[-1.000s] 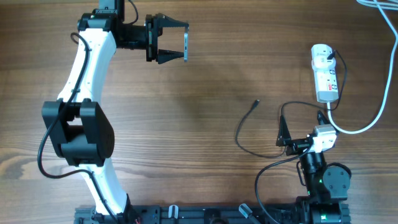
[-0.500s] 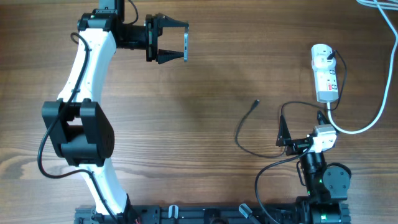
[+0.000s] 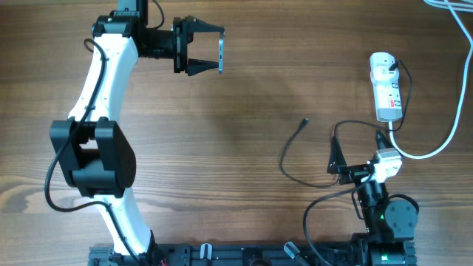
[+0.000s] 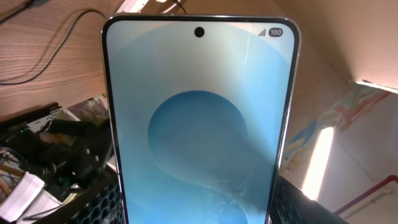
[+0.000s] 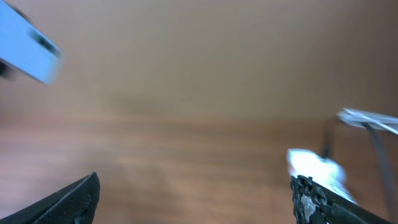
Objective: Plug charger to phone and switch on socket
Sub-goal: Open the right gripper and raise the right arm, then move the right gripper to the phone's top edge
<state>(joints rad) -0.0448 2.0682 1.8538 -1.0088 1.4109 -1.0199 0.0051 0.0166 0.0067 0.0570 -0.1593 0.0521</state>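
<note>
My left gripper (image 3: 219,50) is shut on the phone (image 3: 221,59) and holds it edge-on above the far left of the table. In the left wrist view the phone's cyan screen (image 4: 199,124) fills the frame between the fingers. The charger (image 3: 285,155), a thin black cable, loops across the table, and its free tip (image 3: 305,121) lies left of the socket. The socket (image 3: 386,87) is a white strip at the far right, with the cable plugged in at its top. My right gripper (image 3: 336,154) is open and empty, near the cable loop. The right wrist view is blurred and shows open fingers (image 5: 196,186).
A thick white cord (image 3: 451,125) runs from the socket off the top right corner. The socket shows as a white blur (image 5: 314,165) in the right wrist view, and the phone as a blue blur (image 5: 28,53). The arm bases stand along the front edge.
The right wrist has shifted very slightly toward the front edge. The left arm and the phone have not moved.
</note>
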